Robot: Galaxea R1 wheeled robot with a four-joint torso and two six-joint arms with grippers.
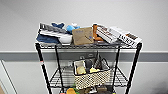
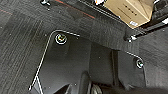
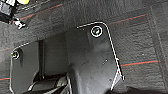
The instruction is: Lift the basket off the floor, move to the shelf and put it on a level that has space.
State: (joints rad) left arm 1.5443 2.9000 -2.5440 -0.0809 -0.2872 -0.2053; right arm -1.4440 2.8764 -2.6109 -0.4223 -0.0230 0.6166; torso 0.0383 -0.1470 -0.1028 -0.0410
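Tool state on both arms unclear, basket (image 1: 92, 78) on level (image 1: 58, 79), long axis crosswise, upright.

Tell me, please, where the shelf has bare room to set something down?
On the middle level, bare grid lies left of the basket, toward the left posts, and a narrower strip lies right of it. The top tier is crowded edge to edge; the lowest also holds things.

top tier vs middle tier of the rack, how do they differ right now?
The top tier is crowded edge to edge with boxes, cloth and a bowl; the middle tier carries just the basket, with bare grid at either side. Top sits against the pale wall, middle lower down. Both are wire grids.
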